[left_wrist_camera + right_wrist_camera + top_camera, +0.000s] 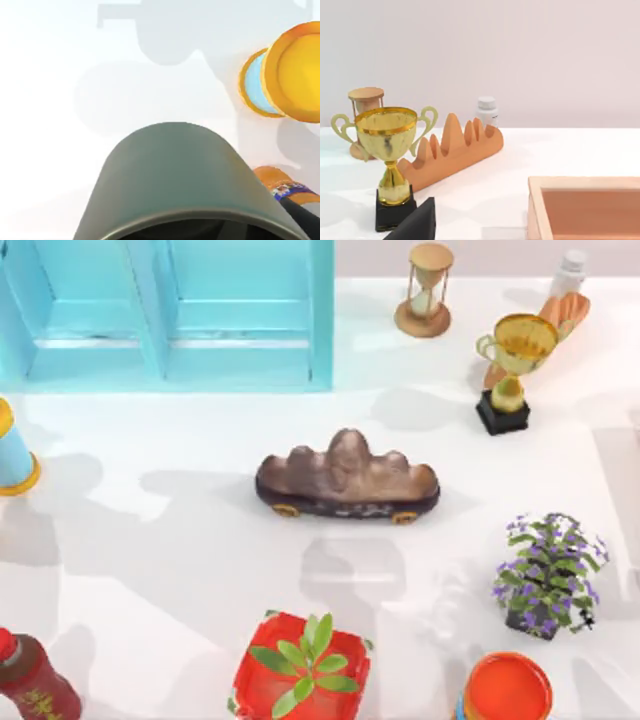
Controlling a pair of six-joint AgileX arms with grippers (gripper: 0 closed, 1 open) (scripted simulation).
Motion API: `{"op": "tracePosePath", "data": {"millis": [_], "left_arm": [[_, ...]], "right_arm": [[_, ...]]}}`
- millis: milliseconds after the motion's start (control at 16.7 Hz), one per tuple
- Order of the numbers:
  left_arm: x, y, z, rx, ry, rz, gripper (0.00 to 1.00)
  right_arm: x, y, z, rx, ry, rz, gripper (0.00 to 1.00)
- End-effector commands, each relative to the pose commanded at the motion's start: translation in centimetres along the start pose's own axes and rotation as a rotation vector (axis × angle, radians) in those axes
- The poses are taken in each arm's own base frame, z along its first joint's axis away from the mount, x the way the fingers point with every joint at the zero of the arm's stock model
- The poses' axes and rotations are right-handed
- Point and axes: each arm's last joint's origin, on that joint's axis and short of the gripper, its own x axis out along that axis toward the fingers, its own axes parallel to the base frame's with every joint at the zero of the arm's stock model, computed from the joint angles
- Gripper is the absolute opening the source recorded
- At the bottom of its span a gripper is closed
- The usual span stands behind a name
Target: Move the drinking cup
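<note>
Left wrist view: drinking cup (175, 175) sitting close under my left claw; grip state unreadable. Lifting or carrying, I judge; next needing a steady set-down.

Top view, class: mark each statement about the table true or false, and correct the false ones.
1. The trophy stands on a black base. True.
2. The hourglass lies tipped over. False: it stands upright.
3. The red pot holds a green plant. True.
4. The purple-flowered plant is at the table's left. False: it is at the right.
5. The rock ornament sits near the middle. True.
</note>
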Motion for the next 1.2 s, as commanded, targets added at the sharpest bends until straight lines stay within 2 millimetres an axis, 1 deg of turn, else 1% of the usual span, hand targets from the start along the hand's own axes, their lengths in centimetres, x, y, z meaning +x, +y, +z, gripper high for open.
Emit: {"op": "tracePosePath", "data": {"millis": [120,240,300,420,540,600,900,1020,1200], "left_arm": [[0.6,3.0,-1.3,-0.027,0.051,0.014,0.0],[2.3,5.2,-2.5,-0.064,0.129,0.0,0.0],[3.4,5.8,-3.1,-0.078,0.172,-0.016,0.0],[5.7,6.5,-4.0,-0.104,0.254,-0.055,0.0],[7.4,6.5,-4.6,-0.117,0.313,-0.087,0.0],[7.8,6.5,-4.8,-0.12,0.327,-0.095,0.0],[7.8,6.4,-4.7,-0.114,0.324,-0.093,0.0],[8.8,7.4,-5.3,-0.112,0.323,-0.091,0.0],[10.1,9.9,-6.5,-0.147,0.28,-0.036,0.0]], "right_arm": [[0.0,0.0,0.0,0.0,0.0,0.0,1.0],[0.0,0.0,0.0,0.0,0.0,0.0,1.0],[0.0,0.0,0.0,0.0,0.0,0.0,1.0],[0.0,0.0,0.0,0.0,0.0,0.0,1.0],[0.0,0.0,0.0,0.0,0.0,0.0,1.0],[0.0,0.0,0.0,0.0,0.0,0.0,1.0],[0.0,0.0,0.0,0.0,0.0,0.0,1.0],[0.0,0.0,0.0,0.0,0.0,0.0,1.0],[0.0,0.0,0.0,0.0,0.0,0.0,1.0]]}}
